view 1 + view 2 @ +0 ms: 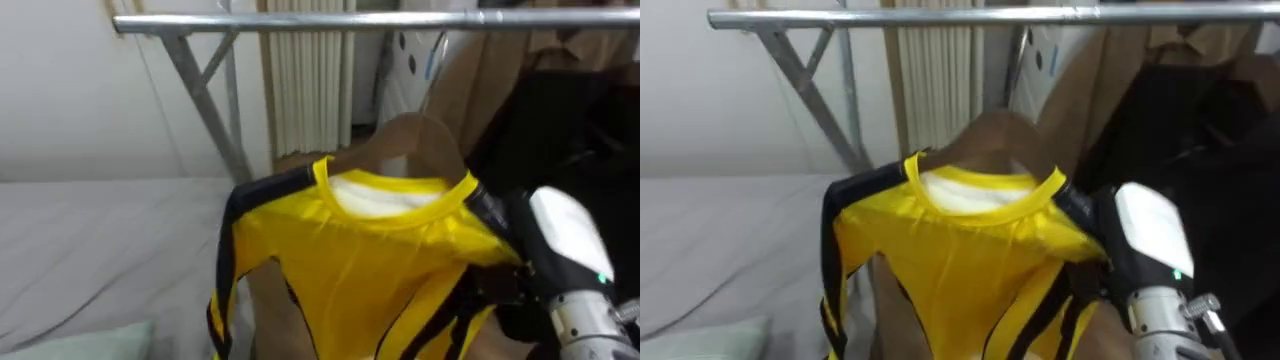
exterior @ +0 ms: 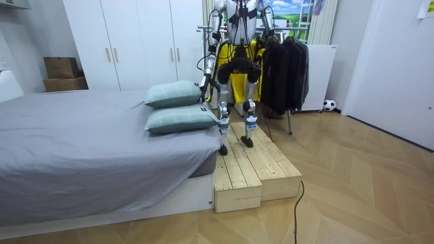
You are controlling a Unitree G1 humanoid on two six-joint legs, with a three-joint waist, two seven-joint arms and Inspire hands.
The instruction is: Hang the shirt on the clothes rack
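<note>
A yellow shirt point(image 1: 370, 250) with black side stripes hangs on a wooden hanger point(image 1: 415, 140), held up in the air just below the metal clothes rail point(image 1: 370, 20). The hanger's thin hook point(image 1: 438, 55) is under the rail and apart from it. My right hand point(image 1: 565, 235) comes in from the right, its dark fingers point(image 1: 495, 215) curled round the shirt's right shoulder and the hanger's end. In the room view I stand on a wooden platform point(image 2: 254, 163) facing the rack, and my left hand point(image 2: 203, 85) hangs low by the bed.
Dark clothes point(image 1: 570, 110) hang on the rail's right part. The rack's slanted leg point(image 1: 205, 100) stands at the left, with a pleated curtain behind. The grey bed point(image 1: 100, 250) with two green pillows point(image 2: 178, 108) lies to my left.
</note>
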